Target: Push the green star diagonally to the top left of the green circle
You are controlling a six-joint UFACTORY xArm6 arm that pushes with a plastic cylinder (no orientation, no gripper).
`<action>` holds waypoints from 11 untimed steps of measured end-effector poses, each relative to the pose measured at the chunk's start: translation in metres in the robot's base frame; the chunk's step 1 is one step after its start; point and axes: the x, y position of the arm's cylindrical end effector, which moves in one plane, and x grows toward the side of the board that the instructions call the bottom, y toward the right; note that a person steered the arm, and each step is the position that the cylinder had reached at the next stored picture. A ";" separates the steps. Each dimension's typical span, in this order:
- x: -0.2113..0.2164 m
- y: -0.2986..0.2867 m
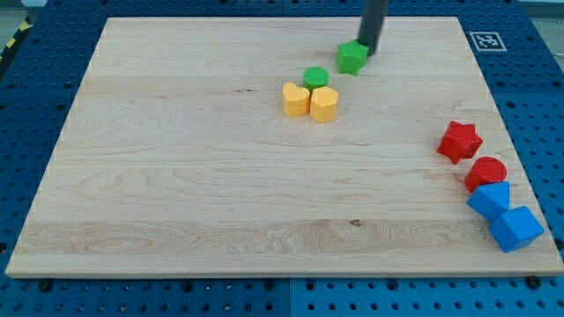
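A dark rod comes down from the view's top edge over a pale wooden board [176, 176] set on a blue perforated table [26, 97], and my tip [367, 53] meets the green star [352, 58] on that block's two o'clock side, touching or just short of it. The rod carries no jaws and has hold of nothing; it only presses sideways. The green star sits near the board's top edge, a little right of centre. The green circle [315, 77] lies close by at the star's eight o'clock, so the star stands at the circle's two o'clock, with a narrow strip of bare wood between them. Directly at the circle's six o'clock, two yellow blocks crowd against it: a yellow block [295, 99] with a notched top at seven o'clock and a yellow hexagon-like block [324, 104] at five o'clock, the pair touching each other. Well apart, along the board's right edge, a red star [460, 141] heads a line running toward five o'clock: a red circle [486, 173], then a blue block [490, 201], then a second blue block [516, 228] near the board's lower right corner. A black-and-white marker [483, 40] is fixed at the board's top right corner.
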 end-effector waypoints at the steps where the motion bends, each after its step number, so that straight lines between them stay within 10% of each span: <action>1: 0.001 -0.029; 4: 0.018 0.019; 11: 0.022 -0.118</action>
